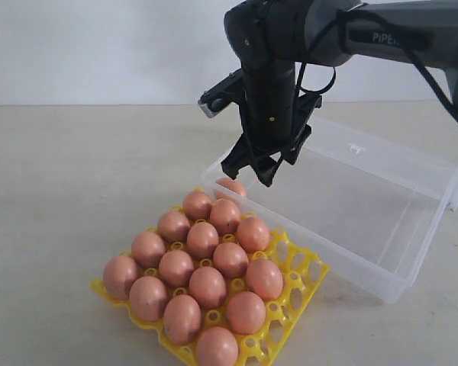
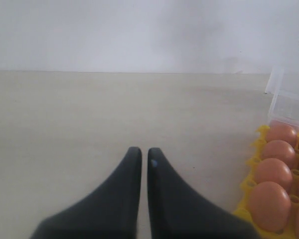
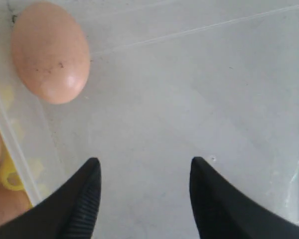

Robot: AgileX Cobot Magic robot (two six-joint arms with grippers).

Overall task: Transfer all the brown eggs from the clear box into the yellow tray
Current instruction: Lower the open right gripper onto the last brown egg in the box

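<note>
Brown eggs (image 1: 203, 239) filling yellow tray (image 1: 299, 271), apparently one egg (image 3: 49, 52) in clear box (image 1: 351, 207)

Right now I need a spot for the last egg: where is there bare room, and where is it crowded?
Bare: the yellow tray's cups toward its right-hand edge, and the clear box's floor except the corner holding the last egg. Crowded: the other cups, filled with brown eggs.

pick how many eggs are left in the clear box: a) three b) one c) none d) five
b: a single egg lies in the box by the wall nearest the tray, and no other egg shows on the box floor.
</note>
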